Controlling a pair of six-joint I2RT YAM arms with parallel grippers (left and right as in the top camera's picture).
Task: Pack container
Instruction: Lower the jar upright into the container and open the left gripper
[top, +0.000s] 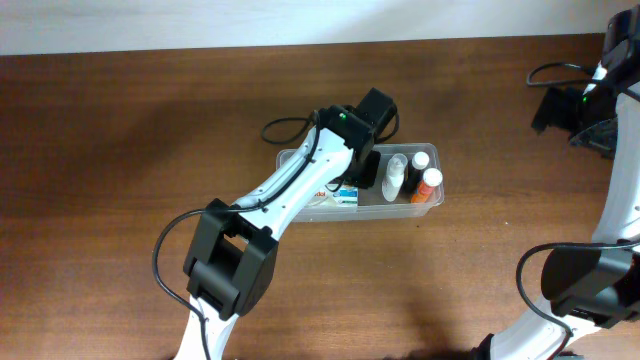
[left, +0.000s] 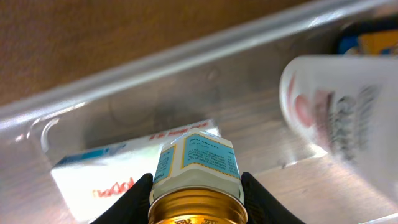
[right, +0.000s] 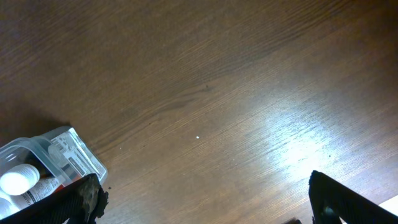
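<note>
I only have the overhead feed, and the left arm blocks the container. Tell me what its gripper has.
Observer: The left wrist view shows the left gripper shut on a small jar with a gold metal lid and a blue-and-yellow label.
Operator: Say what lies past the jar.
Observer: A white box lies flat on the floor of the container, partly hidden behind the jar. I cannot tell whether they touch.
Operator: Now report the other arm.
Observer: Its wrist view shows the right gripper open above the bare table, with only a corner of the container at the lower left of that view.
</note>
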